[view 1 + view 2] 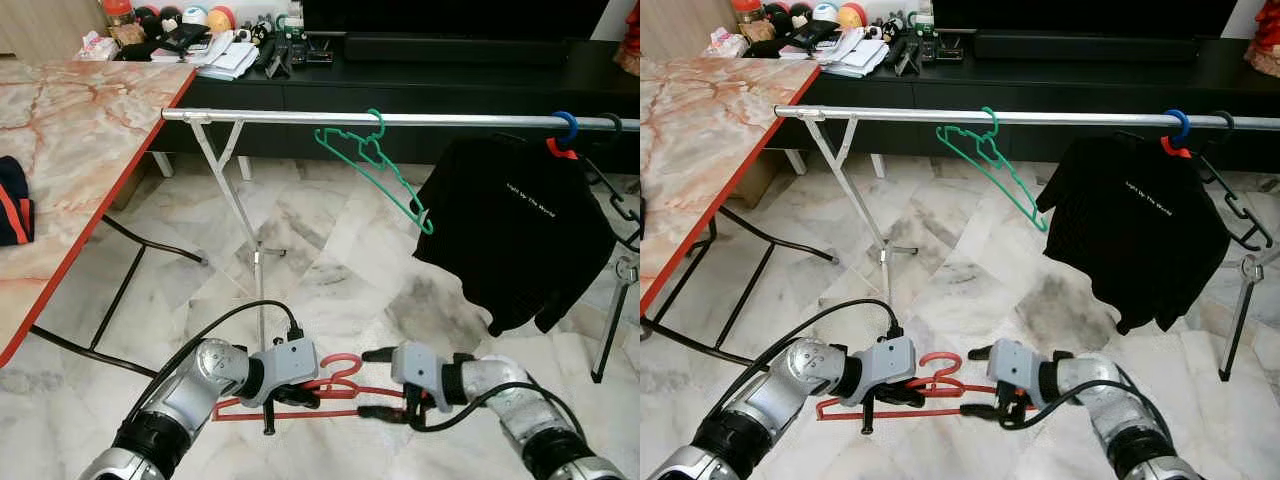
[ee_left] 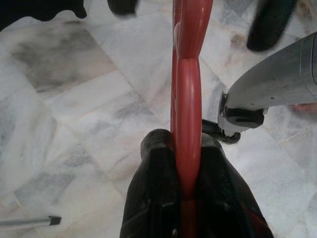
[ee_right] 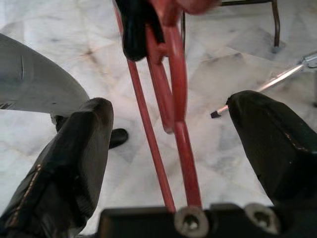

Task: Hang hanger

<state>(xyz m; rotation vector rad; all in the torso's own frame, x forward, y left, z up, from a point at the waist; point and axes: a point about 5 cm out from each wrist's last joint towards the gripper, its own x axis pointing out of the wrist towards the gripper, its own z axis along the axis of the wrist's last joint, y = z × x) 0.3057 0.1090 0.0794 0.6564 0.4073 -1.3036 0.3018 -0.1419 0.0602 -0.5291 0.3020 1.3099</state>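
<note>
Your left gripper has its jaws pinched tight on the red hanger, held low over the marble floor. Your right gripper has its jaws spread wide, the hanger's thin bars running between them untouched.

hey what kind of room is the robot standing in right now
Probably a home living room used for drying laundry: a marble tile floor, a metal clothes rail with a green hanger and a black T-shirt, a marble-top table, and a low black cabinet behind.
</note>
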